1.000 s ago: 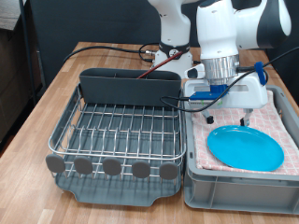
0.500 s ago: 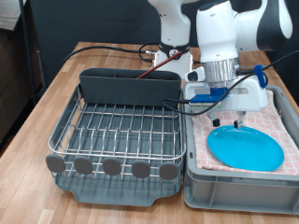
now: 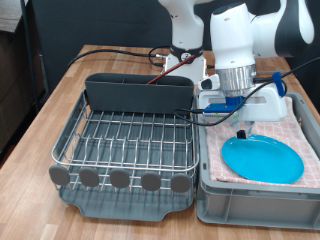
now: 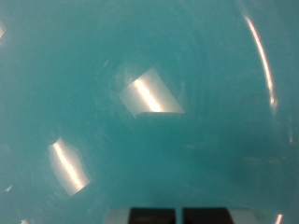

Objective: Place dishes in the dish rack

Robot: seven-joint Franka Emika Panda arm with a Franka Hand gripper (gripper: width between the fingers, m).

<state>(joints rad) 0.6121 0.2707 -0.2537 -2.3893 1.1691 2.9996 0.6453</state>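
Light-blue plate (image 3: 262,159): lies flat in the grey tub (image 3: 205,196), at about 4 o'clock in the exterior view, on the pink-and-white checkered cloth (image 3: 302,131) that lines the tub.
Gripper (image 3: 243,133): low over the plate's rim at the plate's 11 o'clock edge, below the white wrist of the Panda arm (image 3: 240,40); the fingers are dark and small in the exterior view, and they are nearly closed and still closing; whether they touch the plate cannot be told.
Wrist view: filled almost wholly by the plate (image 4: 149,103), its glazed surface showing bright reflections and a curved rim line; two dark finger tips show side by side at the frame's edge, with the gripper (image 4: 179,214) right up against the plate.
Dish rack (image 3: 128,143): chrome wire grid on a dark grey tray, at 8 o'clock in the exterior view, with the tall grey trough (image 3: 138,92) along its 12 o'clock side; no dish sits in it.
Setting: rack and tub stand side by side, just beside each other, on a wooden table (image 3: 50,110); cables (image 3: 160,60) trail across the table behind the trough.
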